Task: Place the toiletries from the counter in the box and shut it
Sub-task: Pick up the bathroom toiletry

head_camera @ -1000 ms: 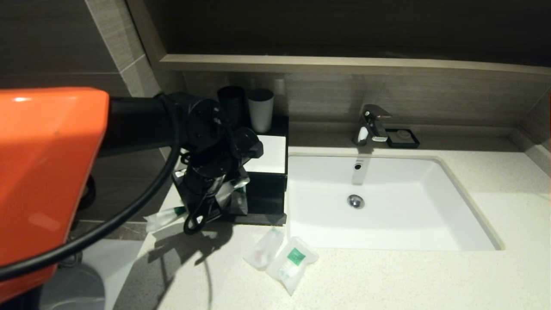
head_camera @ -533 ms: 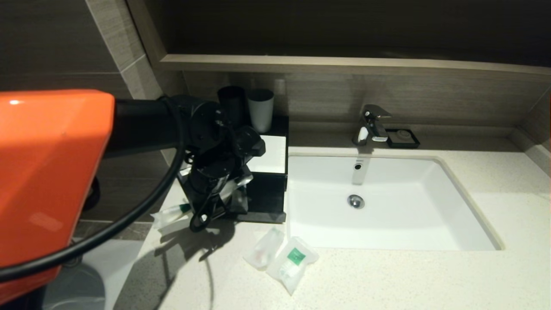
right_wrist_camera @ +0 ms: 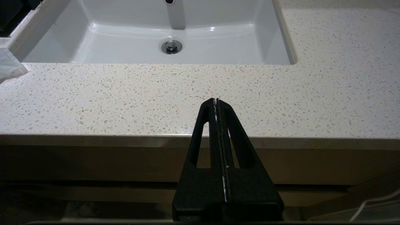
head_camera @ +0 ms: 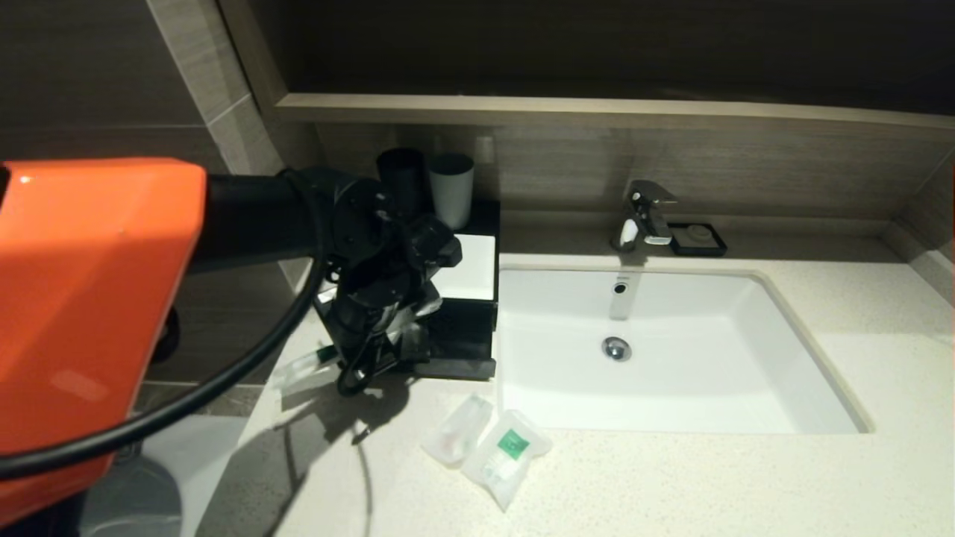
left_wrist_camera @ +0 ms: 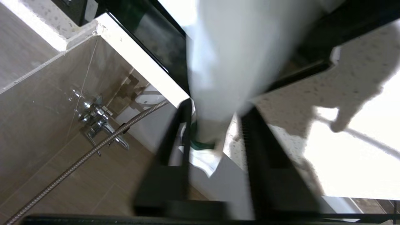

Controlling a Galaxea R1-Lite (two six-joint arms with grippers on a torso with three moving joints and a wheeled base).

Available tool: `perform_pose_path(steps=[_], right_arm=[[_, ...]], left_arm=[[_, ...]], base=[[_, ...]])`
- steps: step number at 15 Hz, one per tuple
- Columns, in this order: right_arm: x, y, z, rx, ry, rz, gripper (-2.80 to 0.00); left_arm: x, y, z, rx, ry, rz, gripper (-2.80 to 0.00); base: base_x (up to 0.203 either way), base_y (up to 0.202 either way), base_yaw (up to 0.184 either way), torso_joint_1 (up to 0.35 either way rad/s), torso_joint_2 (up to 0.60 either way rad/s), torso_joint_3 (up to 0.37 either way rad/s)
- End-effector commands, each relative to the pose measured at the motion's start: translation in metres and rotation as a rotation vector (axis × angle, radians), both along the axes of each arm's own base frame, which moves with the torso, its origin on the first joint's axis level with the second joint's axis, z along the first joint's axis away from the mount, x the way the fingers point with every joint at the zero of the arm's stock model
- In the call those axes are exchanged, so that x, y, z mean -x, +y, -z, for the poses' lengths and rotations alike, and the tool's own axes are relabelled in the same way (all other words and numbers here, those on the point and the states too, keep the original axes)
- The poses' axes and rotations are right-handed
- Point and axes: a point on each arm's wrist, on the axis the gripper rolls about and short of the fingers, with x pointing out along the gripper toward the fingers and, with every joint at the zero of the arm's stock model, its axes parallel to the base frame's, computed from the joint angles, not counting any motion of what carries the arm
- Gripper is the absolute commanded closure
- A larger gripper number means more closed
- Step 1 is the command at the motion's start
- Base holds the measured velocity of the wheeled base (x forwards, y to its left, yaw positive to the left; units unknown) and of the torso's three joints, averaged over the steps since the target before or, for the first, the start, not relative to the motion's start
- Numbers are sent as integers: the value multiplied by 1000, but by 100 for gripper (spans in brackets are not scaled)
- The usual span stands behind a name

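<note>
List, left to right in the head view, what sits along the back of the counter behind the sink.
Black cup → grey cup → chrome faucet → small black soap dish.

Four sachets (head_camera: 507, 453), two cups (head_camera: 451, 190), one box (head_camera: 466, 298), one sink (head_camera: 671, 350).
</note>
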Motion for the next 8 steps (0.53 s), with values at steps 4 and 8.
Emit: perform_pose_path(steps=[4, 8], right_arm=[[0, 0, 0, 1, 0, 0, 0], [0, 0, 0, 1, 1, 0, 0]], left_arm=[[2, 1, -4, -3, -2, 2, -280], [4, 3, -11, 13, -28, 0, -280]], base=[[0, 0, 0, 0, 0, 0], [0, 0, 0, 0, 0, 0]])
